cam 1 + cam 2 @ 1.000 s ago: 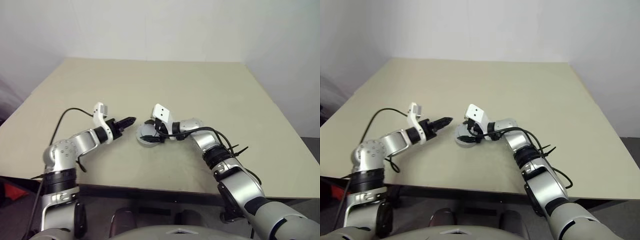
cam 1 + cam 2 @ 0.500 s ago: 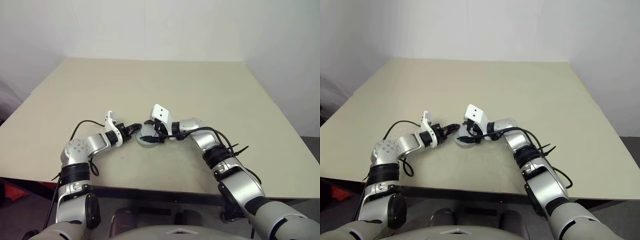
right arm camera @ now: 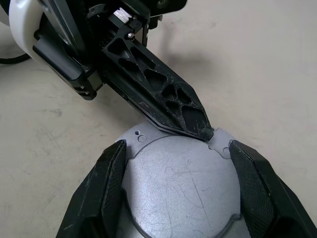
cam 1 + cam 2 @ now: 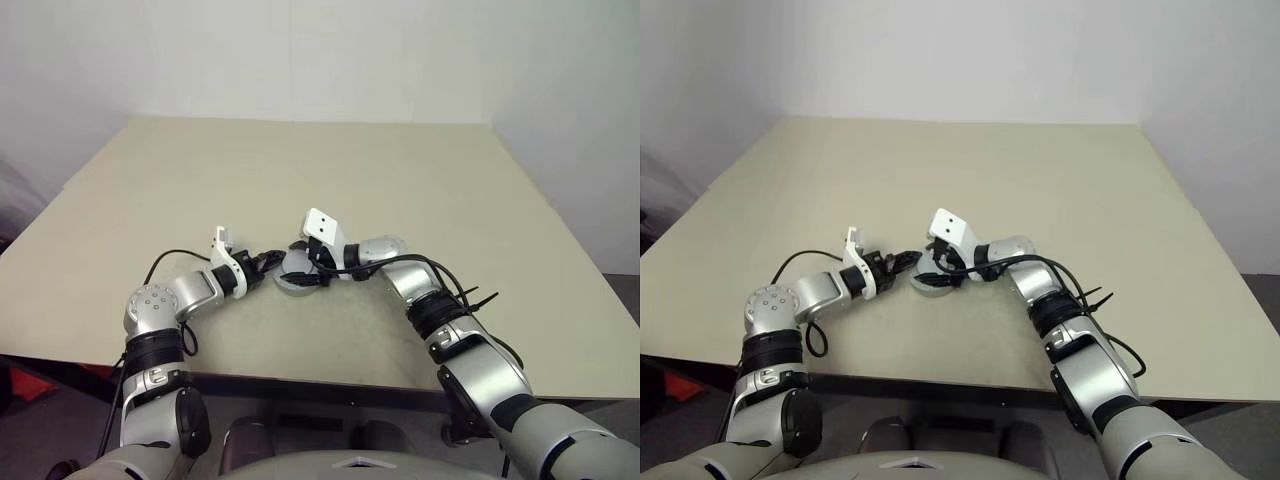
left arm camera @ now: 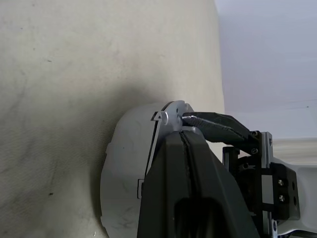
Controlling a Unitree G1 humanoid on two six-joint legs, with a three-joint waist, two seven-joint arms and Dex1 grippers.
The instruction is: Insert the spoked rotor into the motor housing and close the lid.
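The right pincer [image 3: 173, 186] grips the motor housing [image 3: 181, 191]; the clenched left pincer [image 3: 195, 126] touches its rim. Next, press the lid flat.

A broad, flat beige table [image 4: 400, 180] with a matt top is spreading from the near edge to the far wall, faint dark scuffs showing on it; a plain white wall [image 4: 320, 55] is rising behind its far edge

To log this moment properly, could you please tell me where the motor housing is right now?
The motor housing sits on the table near its front edge, centre-left, between the right pincer's fingers, with the shut left pincer's tip at its rim.
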